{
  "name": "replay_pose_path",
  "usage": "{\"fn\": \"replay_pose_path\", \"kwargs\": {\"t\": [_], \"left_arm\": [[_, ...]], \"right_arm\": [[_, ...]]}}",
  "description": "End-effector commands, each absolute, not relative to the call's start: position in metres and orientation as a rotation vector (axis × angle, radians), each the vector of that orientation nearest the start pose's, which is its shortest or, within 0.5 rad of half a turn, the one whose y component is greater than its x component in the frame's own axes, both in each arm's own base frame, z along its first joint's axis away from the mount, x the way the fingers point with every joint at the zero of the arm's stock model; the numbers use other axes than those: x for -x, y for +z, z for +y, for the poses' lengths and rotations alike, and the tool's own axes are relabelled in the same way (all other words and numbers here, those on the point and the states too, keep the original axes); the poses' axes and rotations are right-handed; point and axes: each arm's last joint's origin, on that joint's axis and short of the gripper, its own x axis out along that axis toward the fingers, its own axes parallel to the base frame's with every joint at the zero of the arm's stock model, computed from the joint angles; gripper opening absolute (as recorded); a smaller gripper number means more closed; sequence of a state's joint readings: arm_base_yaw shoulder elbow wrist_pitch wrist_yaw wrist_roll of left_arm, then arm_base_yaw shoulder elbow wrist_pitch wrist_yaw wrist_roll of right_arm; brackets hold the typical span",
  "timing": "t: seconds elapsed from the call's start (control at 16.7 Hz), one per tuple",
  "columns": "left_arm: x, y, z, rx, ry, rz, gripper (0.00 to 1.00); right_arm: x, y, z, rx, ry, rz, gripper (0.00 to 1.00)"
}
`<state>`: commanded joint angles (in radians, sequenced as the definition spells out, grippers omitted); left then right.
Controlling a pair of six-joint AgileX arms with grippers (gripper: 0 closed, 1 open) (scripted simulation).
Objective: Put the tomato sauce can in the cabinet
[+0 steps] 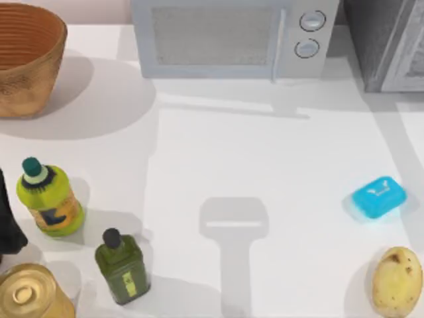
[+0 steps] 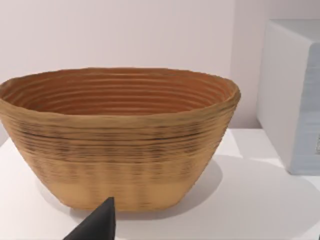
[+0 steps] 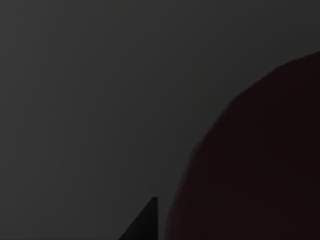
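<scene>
The dark grey, rough-textured cabinet (image 1: 384,40) stands well apart from your left end effector (image 2: 98,224), across the desk (image 1: 265,165). The smooth light grey microwave (image 1: 225,36) is nearer. Ahead of the left end effector is the ribbed woven basket (image 1: 26,59). Close beside it are a glossy yellow-green bottle (image 1: 50,199), a dark green bottle (image 1: 122,265) and a gold ringed-lid tin (image 1: 30,295).

You cannot tell whether the left end effector is open or holding anything, and the same goes for the right end effector, whose wrist view is dark. You cannot place the tomato sauce can here. Expect it to be rigid, smooth-walled and moderately heavy, so grip it across its mid-height.
</scene>
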<state>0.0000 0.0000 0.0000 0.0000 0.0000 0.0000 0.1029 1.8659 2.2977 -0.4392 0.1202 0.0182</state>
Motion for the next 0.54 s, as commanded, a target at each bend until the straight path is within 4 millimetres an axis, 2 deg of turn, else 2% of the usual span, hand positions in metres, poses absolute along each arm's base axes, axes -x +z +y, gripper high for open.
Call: {"fn": "replay_pose_path", "kwargs": {"t": [0.18,0.54], "left_arm": [[-0.1057,0.16,-0.0012,0.0,0.0,0.0,1.0],[-0.1057,0.16,-0.0012,0.0,0.0,0.0,1.0]], "right_arm": [[-0.3961,0.5093,0.0453,-0.002,0.003,0.006,0.98],[-0.3961,0.5093,0.0453,-0.002,0.003,0.006,1.0]]}}
